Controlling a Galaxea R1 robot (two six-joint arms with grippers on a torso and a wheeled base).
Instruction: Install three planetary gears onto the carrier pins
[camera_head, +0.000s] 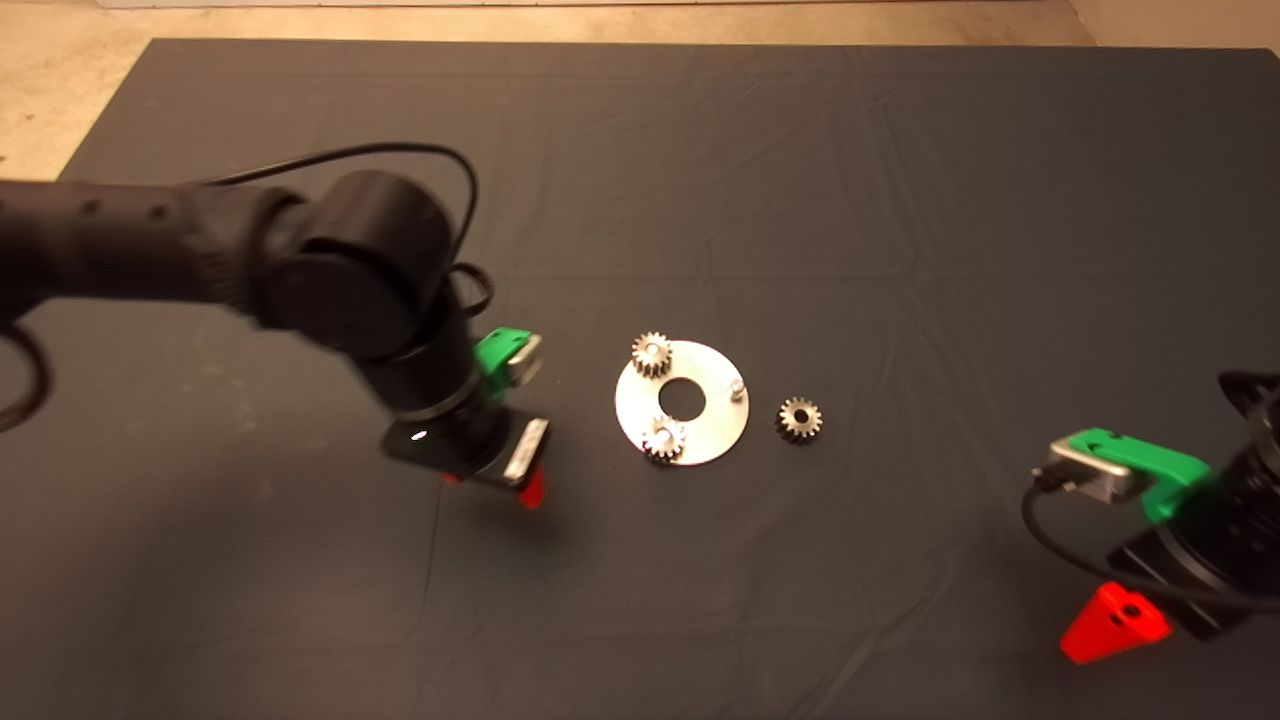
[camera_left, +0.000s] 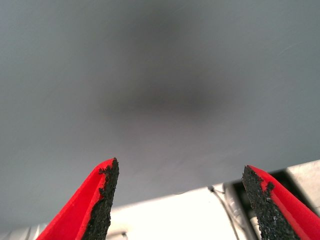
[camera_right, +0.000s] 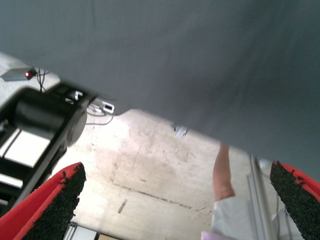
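Observation:
The shiny round carrier disc (camera_head: 705, 435) lies mid-mat in the head view. One planetary gear (camera_head: 651, 354) sits on its far-left pin and a second gear (camera_head: 664, 438) on its near pin. The third pin (camera_head: 737, 386) stands bare at the disc's right edge. The third gear (camera_head: 798, 418) lies flat on the mat just right of the disc. My left gripper (camera_head: 520, 488) hangs over the mat left of the disc, open and empty (camera_left: 182, 200). My right gripper (camera_head: 1110, 625) is moving at the lower right edge, open and empty (camera_right: 175, 200).
The dark mat (camera_head: 900, 200) covers the table, with bare floor past its far edge. The right wrist view looks past the mat's edge (camera_right: 150, 110) at the floor, where a person's leg (camera_right: 222, 172) and dark equipment (camera_right: 45, 120) show.

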